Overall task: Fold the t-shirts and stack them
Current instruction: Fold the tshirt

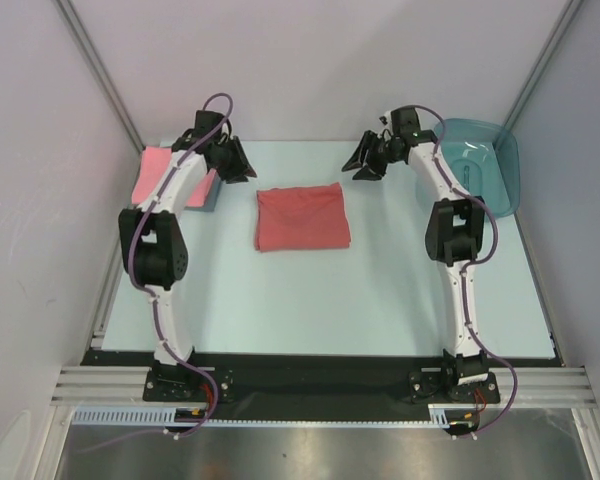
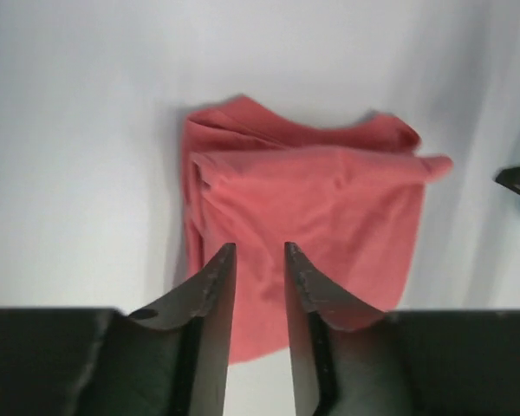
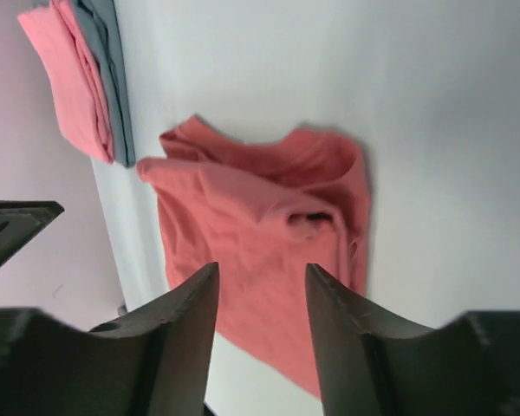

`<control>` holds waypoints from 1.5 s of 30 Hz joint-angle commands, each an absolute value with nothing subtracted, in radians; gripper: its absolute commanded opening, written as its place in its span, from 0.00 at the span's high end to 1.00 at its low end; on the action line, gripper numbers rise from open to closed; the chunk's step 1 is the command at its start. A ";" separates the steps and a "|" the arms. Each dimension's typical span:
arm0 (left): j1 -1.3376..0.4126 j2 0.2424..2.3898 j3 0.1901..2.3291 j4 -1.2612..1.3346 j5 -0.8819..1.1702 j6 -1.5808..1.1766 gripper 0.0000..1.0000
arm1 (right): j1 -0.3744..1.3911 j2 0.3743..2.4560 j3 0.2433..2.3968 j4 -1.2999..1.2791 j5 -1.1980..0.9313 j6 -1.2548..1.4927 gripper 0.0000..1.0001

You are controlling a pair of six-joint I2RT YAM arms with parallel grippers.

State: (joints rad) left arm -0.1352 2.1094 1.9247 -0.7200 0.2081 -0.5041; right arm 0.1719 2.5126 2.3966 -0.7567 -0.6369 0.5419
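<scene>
The brick-red t-shirt [image 1: 302, 218] lies folded into a rough rectangle in the middle of the table; it also shows in the left wrist view [image 2: 312, 208] and the right wrist view [image 3: 260, 243]. A folded pink t-shirt [image 1: 160, 175] lies on a folded grey-blue t-shirt [image 1: 208, 193] at the back left; both show in the right wrist view, pink [image 3: 65, 74] and grey-blue [image 3: 113, 69]. My left gripper [image 1: 238, 162] hangs open and empty above the table, left of the red shirt's far edge. My right gripper [image 1: 365, 160] is open and empty, right of that edge.
A teal translucent plastic tub [image 1: 485, 165] stands at the back right corner. White walls enclose the table on the left, back and right. A black strip [image 1: 310, 372] and the arm bases run along the near edge.
</scene>
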 commanded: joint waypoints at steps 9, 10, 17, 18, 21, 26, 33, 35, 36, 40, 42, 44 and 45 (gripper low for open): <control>-0.202 2.052 1.634 -0.288 0.577 -0.603 0.90 | 0.302 2.459 2.255 -0.623 -0.715 0.527 0.98; -0.201 2.093 1.646 -0.282 0.580 -0.603 0.91 | 0.302 2.470 2.253 -0.577 -0.729 0.540 1.00; -0.187 2.218 1.657 -0.170 0.601 -0.595 0.94 | 0.298 2.559 2.226 -0.396 -0.784 0.615 1.00; -0.184 2.230 1.646 -0.154 0.607 -0.603 0.95 | 0.296 2.563 2.215 -0.373 -0.784 0.623 1.00; -0.164 2.266 1.623 -0.097 0.594 -0.612 0.96 | 0.285 2.588 2.162 -0.275 -0.796 0.646 1.00; -0.120 2.305 1.621 0.024 0.565 -0.621 0.95 | 0.255 2.634 2.114 -0.137 -0.764 0.653 1.00; -0.074 2.419 1.777 0.022 0.558 -0.675 0.93 | 0.199 2.721 2.174 -0.057 -0.770 0.701 0.97; -0.066 2.410 1.796 -0.017 0.540 -0.696 0.93 | 0.186 2.720 2.174 -0.052 -0.765 0.707 0.94; -0.066 2.402 1.808 -0.020 0.528 -0.692 0.91 | 0.181 2.720 2.186 -0.055 -0.755 0.707 0.92; -0.066 2.367 1.809 -0.049 0.537 -0.657 0.87 | 0.167 2.711 2.258 -0.170 -0.750 0.684 0.88; -0.072 2.280 1.726 -0.040 0.540 -0.631 0.78 | 0.169 2.682 2.267 -0.225 -0.741 0.646 0.86; -0.087 2.226 1.686 -0.078 0.546 -0.588 0.74 | 0.173 2.617 2.257 -0.290 -0.750 0.617 0.85; -0.097 2.171 1.642 -0.098 0.545 -0.577 0.73 | 0.178 2.593 2.243 -0.345 -0.741 0.603 0.84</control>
